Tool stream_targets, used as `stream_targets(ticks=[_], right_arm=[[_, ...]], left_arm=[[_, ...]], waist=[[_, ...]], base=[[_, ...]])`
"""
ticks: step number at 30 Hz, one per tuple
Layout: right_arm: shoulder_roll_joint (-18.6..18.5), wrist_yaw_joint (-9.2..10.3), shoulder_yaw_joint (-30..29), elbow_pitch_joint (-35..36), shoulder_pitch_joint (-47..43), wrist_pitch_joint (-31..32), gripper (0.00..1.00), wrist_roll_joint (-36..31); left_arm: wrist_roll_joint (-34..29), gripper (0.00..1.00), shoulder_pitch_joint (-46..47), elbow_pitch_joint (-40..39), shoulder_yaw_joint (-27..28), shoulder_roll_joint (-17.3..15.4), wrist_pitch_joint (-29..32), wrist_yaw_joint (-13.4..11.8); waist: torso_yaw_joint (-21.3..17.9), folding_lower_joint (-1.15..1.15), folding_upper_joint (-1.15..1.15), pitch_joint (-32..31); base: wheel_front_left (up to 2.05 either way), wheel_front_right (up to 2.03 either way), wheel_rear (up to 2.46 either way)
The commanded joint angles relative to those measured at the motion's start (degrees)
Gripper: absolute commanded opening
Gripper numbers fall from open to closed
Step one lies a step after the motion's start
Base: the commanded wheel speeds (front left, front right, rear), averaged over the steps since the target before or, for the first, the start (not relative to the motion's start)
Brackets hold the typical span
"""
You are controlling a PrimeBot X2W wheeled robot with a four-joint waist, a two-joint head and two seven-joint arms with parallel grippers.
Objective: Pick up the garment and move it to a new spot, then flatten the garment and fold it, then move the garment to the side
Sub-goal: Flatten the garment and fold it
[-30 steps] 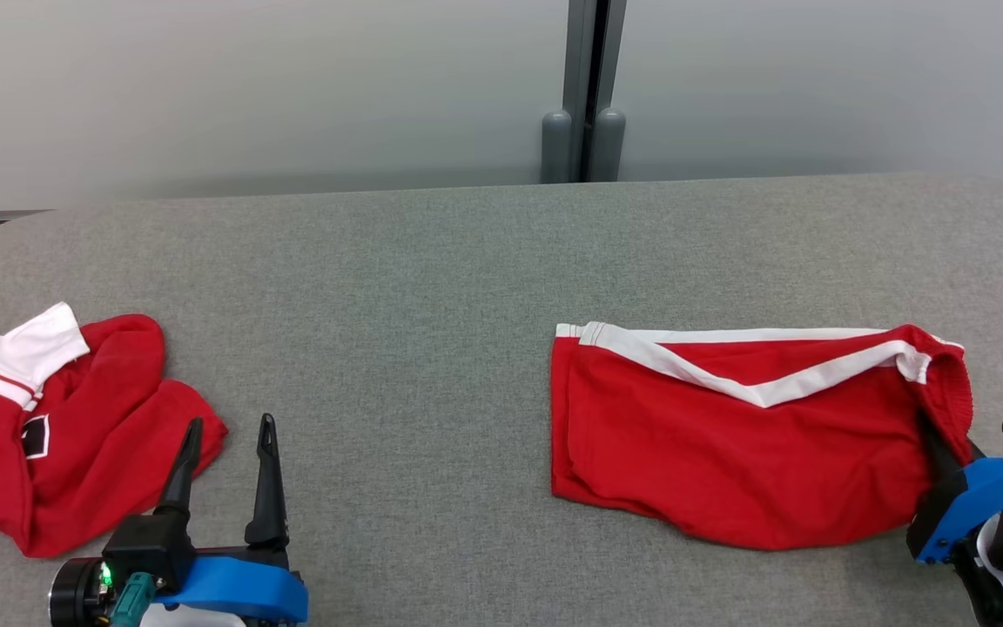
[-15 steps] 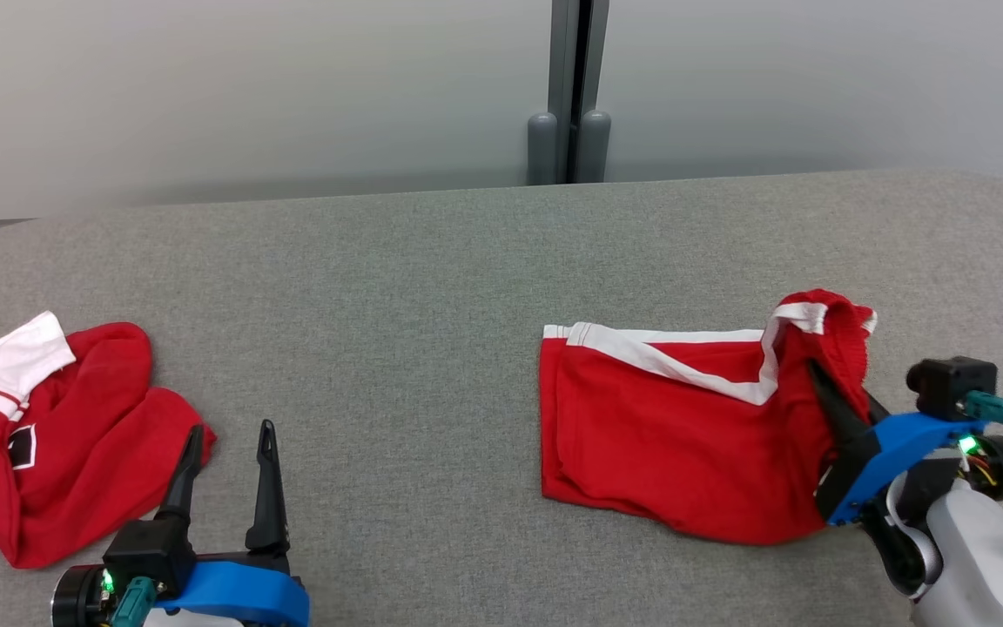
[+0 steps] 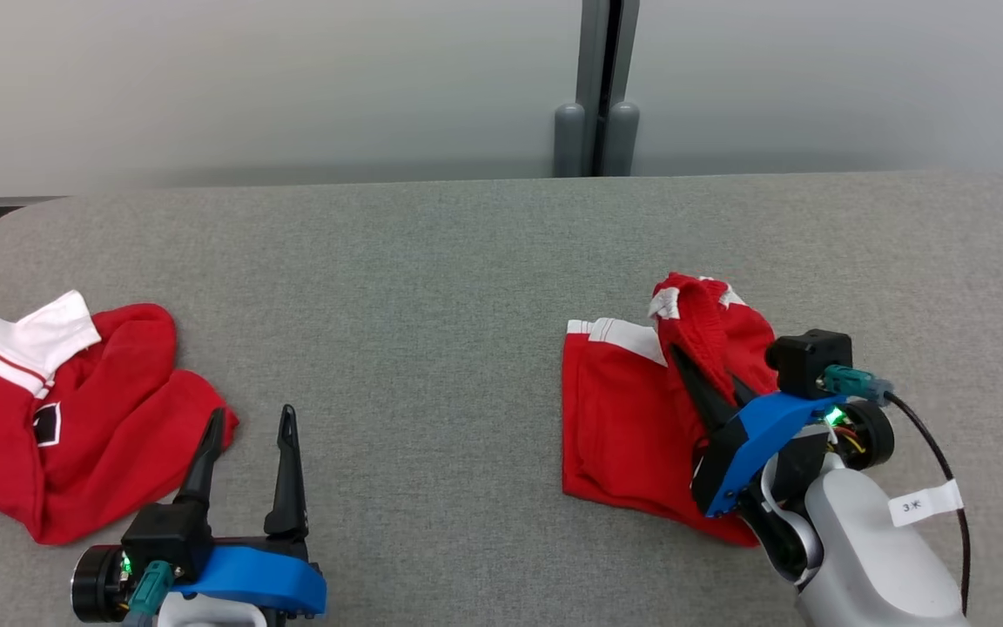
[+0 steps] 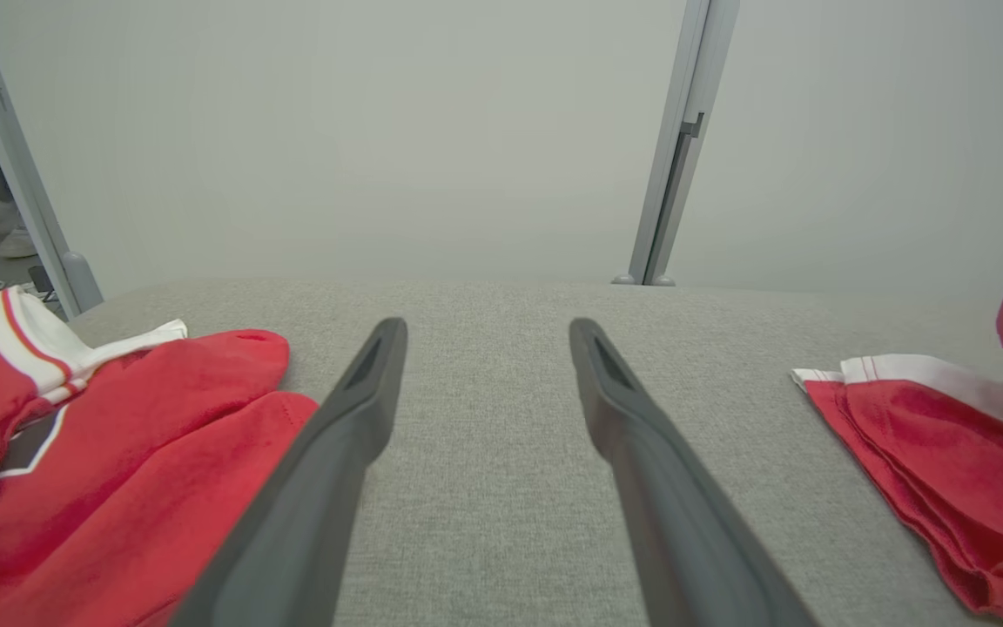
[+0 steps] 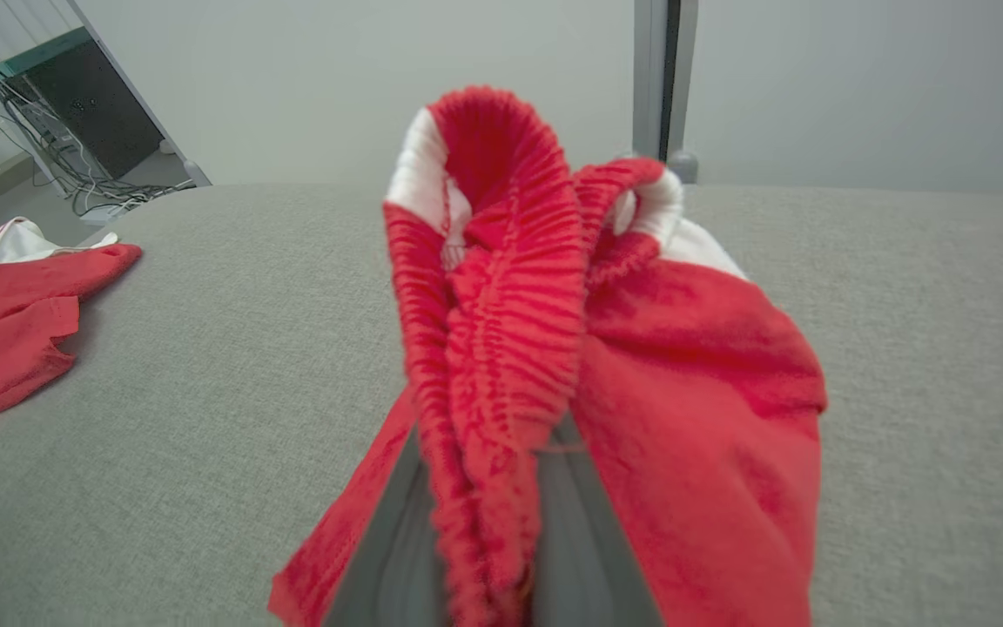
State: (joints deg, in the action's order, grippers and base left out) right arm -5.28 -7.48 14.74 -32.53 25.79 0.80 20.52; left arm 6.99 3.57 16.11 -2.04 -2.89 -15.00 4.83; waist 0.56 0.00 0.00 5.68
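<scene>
Running left-right: shorts [image 3: 619,427], waistband [image 3: 697,305] upturned.

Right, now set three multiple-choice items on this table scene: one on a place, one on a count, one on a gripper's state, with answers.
1. Where on the grey table does the crumpled red and white top lie? A. at its left end, beside the left gripper; B. under the right gripper; C. at the far edge.
2. How many garments lie on the table? A. one; B. two; C. four.
3. How is the right gripper? A. open over bare table; B. shut on the red shorts' waistband; C. open, flat on the top.
Answers: 1 A, it lies at the head view's left. 2 B, top and shorts. 3 B, the right wrist view shows the ribbed waistband pinched.
</scene>
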Motion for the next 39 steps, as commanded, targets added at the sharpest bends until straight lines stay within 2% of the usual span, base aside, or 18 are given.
stream_targets(ticks=[1,4,5,6,7,13,19,28,39], right_arm=[[0.5,-0.03,-0.4,-0.7,0.7,-0.2,0.0,-0.6],[1.3,-0.03,-1.2,-3.5,1.0,-0.1,0.0,-3.6],[1.5,-0.03,-1.6,-4.5,1.1,-0.5,0.14,-4.4],[1.8,-0.03,-1.9,-5.2,1.2,-1.1,0.44,-4.8],[2.0,-0.03,-2.1,-6.0,1.2,-1.5,1.0,-5.0],[2.3,-0.03,-1.6,-7.9,1.2,-6.6,1.0,-5.2],[1.9,-0.03,-0.3,-5.6,0.0,-10.9,1.0,-4.4],[-2.7,-0.03,-5.7,5.2,-5.4,-15.7,1.0,-7.6],[-0.7,-0.03,-14.1,19.1,-17.6,-16.0,1.0,-9.7]], left_arm=[[0.2,1.0,0.8,0.1,-0.3,0.0,-0.3,-0.3],[0.6,1.0,1.4,0.1,-0.9,0.0,-0.3,-0.4],[0.6,1.0,1.6,0.2,-1.1,0.0,-0.3,-0.5],[0.8,1.0,1.6,0.2,-1.2,0.0,-0.3,-0.6],[0.9,1.0,1.6,0.2,-1.3,0.0,-0.3,-0.7],[0.9,1.0,0.5,-0.3,-0.6,0.0,-0.3,-1.3],[0.5,1.0,0.1,-0.5,0.2,0.0,-0.3,-1.2],[0.0,1.0,-0.3,-0.7,1.5,0.0,-0.3,-1.3],[-1.8,1.0,-2.7,-2.1,3.6,-0.4,-0.3,-1.0]], waist=[[0.8,0.0,0.0,0.4],[1.9,0.0,0.0,0.8],[2.2,0.0,0.0,0.9],[2.4,0.0,0.0,1.0],[2.5,0.0,0.0,1.1],[1.6,0.0,0.0,0.8],[-0.4,0.0,0.0,0.2],[-3.7,0.0,0.0,-1.4],[-5.2,0.0,0.0,-4.1]], base=[[0.0,0.0,0.0],[0.0,0.0,0.0],[0.0,0.0,0.0],[0.0,0.0,0.0],[0.0,0.0,0.0],[0.0,0.0,0.0],[0.0,0.0,0.0],[0.0,0.0,0.0],[0.0,0.0,0.0]])
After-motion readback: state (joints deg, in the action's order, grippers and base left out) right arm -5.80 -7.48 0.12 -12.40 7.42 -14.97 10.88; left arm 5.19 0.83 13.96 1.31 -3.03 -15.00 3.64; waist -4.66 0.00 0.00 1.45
